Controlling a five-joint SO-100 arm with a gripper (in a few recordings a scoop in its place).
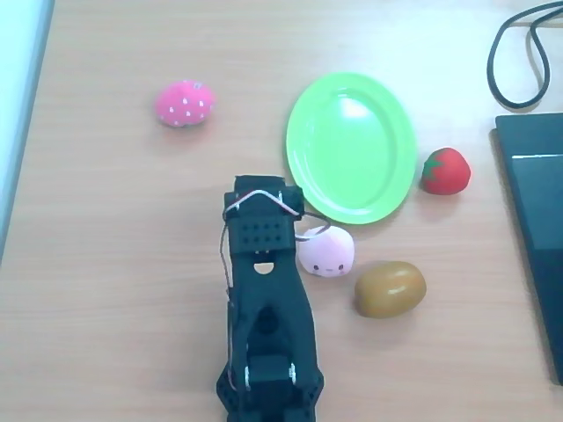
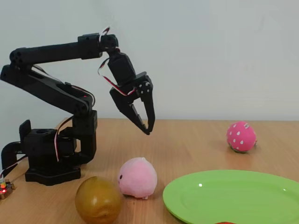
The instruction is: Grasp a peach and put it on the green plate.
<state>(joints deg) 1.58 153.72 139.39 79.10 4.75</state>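
On the wood-grain table point(image 2: 196, 144) | plush round peach point(image 2: 137, 178) | end effector point(image 2: 148, 127) closed, empty.

Black arm is reaching up the picture from the bottom edge, its gripper point(image 1: 264, 195) hidden under the wrist block; jaw state not readable from above. Peach point(image 1: 326, 251) is sitting just right of the wrist, well below it, not touching. Brown fruit point(image 1: 390, 288) is lying just beyond the peach, right and lower. Green plate point(image 1: 303, 132) is lying up-right of the arm tip, its rim close to it. Pink strawberry point(image 1: 185, 103) is resting well up-left. Red strawberry point(image 1: 444, 170) is sitting beside the plate's far right rim.
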